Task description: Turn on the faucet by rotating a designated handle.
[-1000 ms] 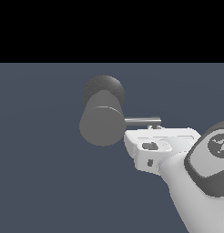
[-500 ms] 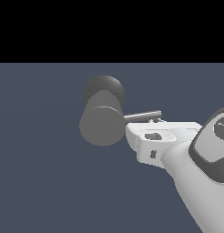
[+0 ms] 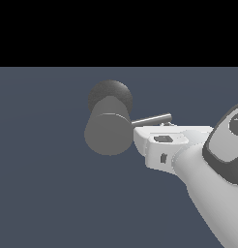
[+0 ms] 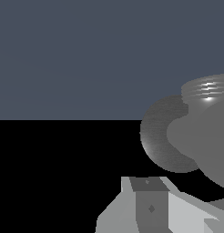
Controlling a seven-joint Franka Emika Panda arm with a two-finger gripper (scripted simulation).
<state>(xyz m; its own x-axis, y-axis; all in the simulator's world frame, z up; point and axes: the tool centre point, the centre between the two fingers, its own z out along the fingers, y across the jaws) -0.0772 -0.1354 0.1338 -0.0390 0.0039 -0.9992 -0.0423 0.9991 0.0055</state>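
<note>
just below the handle (image 3: 152,118), beside the faucet (image 3: 109,127), the gripper (image 3: 146,140) sits; finger spread unclear.

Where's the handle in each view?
Exterior view: the handle juts from the faucet toward the exterior view's right, tilted slightly up, just above the end effector.
Wrist view: no rod in sight; only the faucet and end effector.
Shared landmark: the faucet's dark round knob.

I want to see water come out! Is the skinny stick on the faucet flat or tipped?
Tipped a little. The handle juts sideways from the faucet, its far end slightly higher, just above the gripper.
</note>
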